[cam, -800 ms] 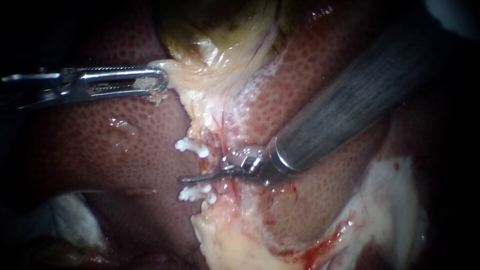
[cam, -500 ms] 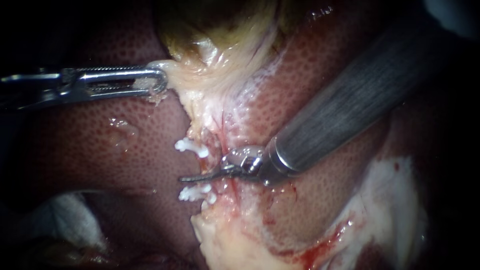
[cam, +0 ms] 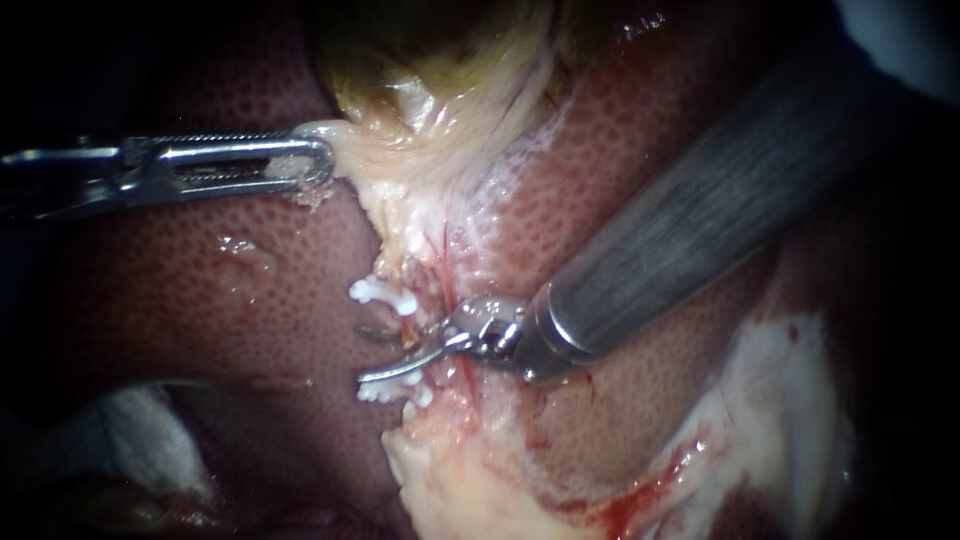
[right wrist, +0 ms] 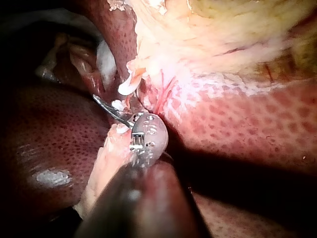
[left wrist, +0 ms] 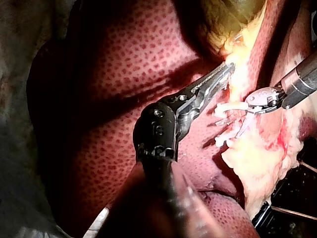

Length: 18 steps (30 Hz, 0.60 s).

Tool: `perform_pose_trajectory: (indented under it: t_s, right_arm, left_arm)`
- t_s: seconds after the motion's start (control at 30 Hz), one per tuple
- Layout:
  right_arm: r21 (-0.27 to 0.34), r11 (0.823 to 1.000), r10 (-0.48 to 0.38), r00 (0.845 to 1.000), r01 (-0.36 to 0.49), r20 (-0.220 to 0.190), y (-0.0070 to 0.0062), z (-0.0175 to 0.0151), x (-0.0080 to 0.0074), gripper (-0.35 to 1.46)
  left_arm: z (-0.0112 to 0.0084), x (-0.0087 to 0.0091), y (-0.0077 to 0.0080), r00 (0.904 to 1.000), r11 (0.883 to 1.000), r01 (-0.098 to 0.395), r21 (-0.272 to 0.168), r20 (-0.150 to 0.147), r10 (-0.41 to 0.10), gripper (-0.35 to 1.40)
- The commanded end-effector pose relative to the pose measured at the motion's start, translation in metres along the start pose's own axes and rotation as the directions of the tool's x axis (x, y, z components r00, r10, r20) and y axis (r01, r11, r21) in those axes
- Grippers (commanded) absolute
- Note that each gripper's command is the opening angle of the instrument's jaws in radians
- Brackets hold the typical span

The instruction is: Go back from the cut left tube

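Observation:
My left instrument (cam: pixel 315 160) comes in from the left, its jaws shut on a pale fold of the gallbladder (cam: pixel 430 90) and holding it taut; the left wrist view shows the same grip (left wrist: pixel 224 73). Below, my right instrument (cam: pixel 362 352) reaches in from the upper right. Its two thin blades stand open between an upper white clip (cam: pixel 383 293) and a lower white clip (cam: pixel 392 386) on the left tube. The lower blade lies across the lower clip. In the right wrist view only one blade (right wrist: pixel 108 110) shows, beside a white clip (right wrist: pixel 126 85).
Mottled red liver (cam: pixel 200 290) surrounds the site on both sides. Pale fatty tissue (cam: pixel 450 490) with some blood lies below the clips. White gauze (cam: pixel 140 430) sits at the lower left. The right shaft (cam: pixel 690 230) crosses the liver's right lobe.
The right instrument's blades, shut before, have opened: one blade swung up toward the upper clip, the other down onto the lower clip. The left instrument has held still.

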Motion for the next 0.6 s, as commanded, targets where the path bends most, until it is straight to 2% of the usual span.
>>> perform_pose_trajectory:
  t_s: [0.03, 0.27, 0.6]
  right_arm:
    - [0.0, 1.0, -0.001, 1.0, 0.001, 0.001, 0.0, 0.0, 0.0, 1.36]
    - [-0.001, 1.0, -0.002, 1.0, 0.002, 0.001, -0.0004, -0.0003, -0.0002, 1.41]
    - [0.023, 0.995, -0.094, 0.995, 0.094, 0.008, -0.0029, -0.0033, -0.0014, 1.43]
  left_arm:
    - [0.0, 0.0, 0.0, 1.0, 1.0, 0.0, 0.0, 0.0, 0.0, -0.35]
    - [0.0, 0.0, 0.0, 1.0, 1.0, 0.0, 0.0, 0.0, 0.0, -0.35]
    - [-0.0001, 0.0, 0.0, 1.0, 1.0, 0.0, -0.001, 0.0, 0.0, -0.35]
